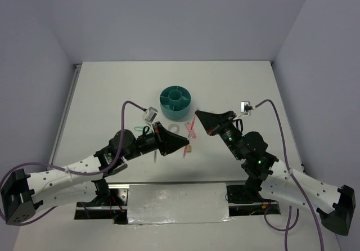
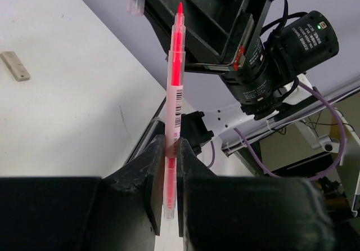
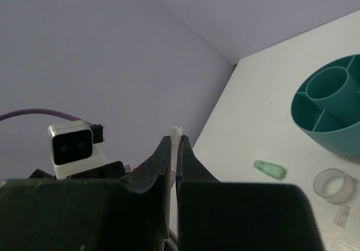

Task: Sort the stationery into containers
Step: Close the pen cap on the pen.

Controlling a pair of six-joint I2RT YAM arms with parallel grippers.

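My left gripper [image 1: 185, 143] [image 2: 171, 145] is shut on the lower part of a pink-red pen [image 2: 175, 76], held off the table. The pen's bare tip points at my right gripper [image 1: 198, 115] [image 3: 175, 144]. The right gripper is shut on a small clear cap [image 3: 176, 130], which also shows in the left wrist view [image 2: 134, 1] beside the pen tip. The teal organiser [image 1: 175, 102] [image 3: 332, 107] stands just behind both grippers. The clear tape ring [image 1: 172, 128] [image 3: 334, 184] and the mint-green capsule [image 3: 269, 169] lie on the table in front of it.
A small beige piece [image 1: 190, 148] [image 2: 15, 66] lies on the table below the left gripper. A tiny clear piece [image 3: 341, 215] lies by the tape ring. A thin dark pen [image 1: 154, 156] lies under the left arm. White walls close the table's left, far and right sides.
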